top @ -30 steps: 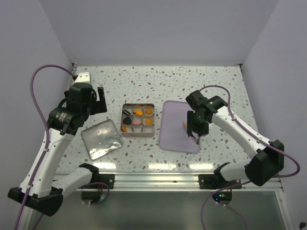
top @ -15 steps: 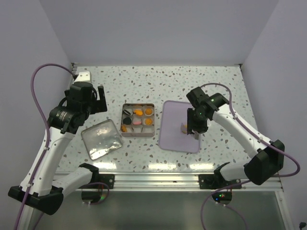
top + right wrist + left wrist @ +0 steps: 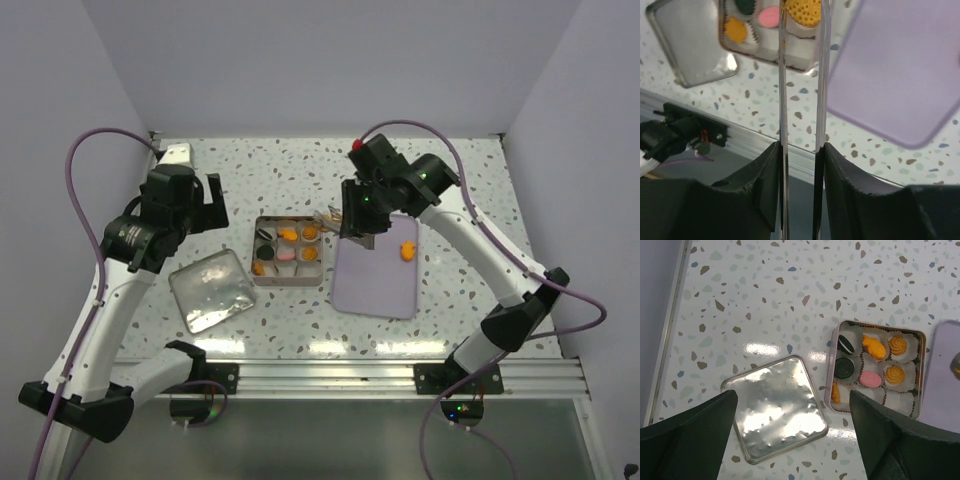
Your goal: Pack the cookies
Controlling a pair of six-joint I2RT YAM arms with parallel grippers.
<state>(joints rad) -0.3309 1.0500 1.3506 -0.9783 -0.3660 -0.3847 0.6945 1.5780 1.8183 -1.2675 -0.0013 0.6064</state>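
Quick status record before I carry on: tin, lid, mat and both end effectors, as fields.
tin: open, on the table, some paper cups unfilled
packed cookies: orange, black and pink, in the tin
lid: flat on the table, left of the tin
mat: right of the tin, one orange loose cookie on it
right end effector: closed on orange held cookie, above the tin's right side
left end effector: open, empty, left of the tin

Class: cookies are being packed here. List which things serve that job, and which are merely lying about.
Job: tin, packed cookies, loose cookie on mat, gripped cookie in right pincer, lid.
Lying about: nothing.
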